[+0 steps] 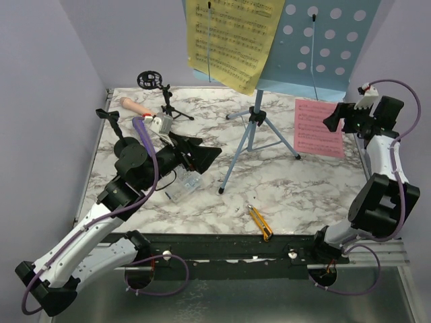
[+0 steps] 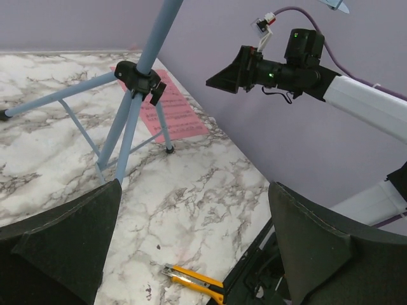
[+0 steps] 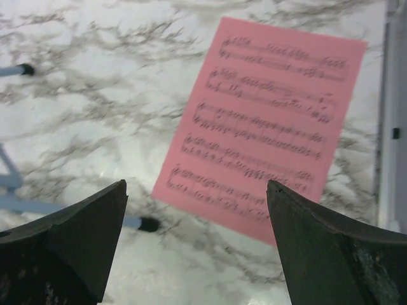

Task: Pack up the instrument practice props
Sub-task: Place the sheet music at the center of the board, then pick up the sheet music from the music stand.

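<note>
The light-blue perforated music rack (image 1: 323, 47) stands on its tripod legs (image 1: 252, 134) at mid-table and holds the yellow sheet-music page (image 1: 232, 37). The pink page (image 1: 318, 128) lies flat at the right, and shows in the right wrist view (image 3: 267, 159). The beige microphone (image 1: 135, 106) and purple microphone (image 1: 143, 131) lie at the far left. One black mic mount (image 1: 149, 81) stands at the back; another (image 1: 111, 121) is at the left edge. My left gripper (image 1: 210, 160) is open and empty, left of the tripod. My right gripper (image 1: 330, 120) is open and empty above the pink page.
A clear plastic box (image 1: 183, 187) lies under my left arm. A yellow-and-black utility knife (image 1: 259, 222) lies near the front edge and shows in the left wrist view (image 2: 194, 279). Purple walls close in the back and sides. A tripod foot (image 3: 147, 223) lies near the pink page.
</note>
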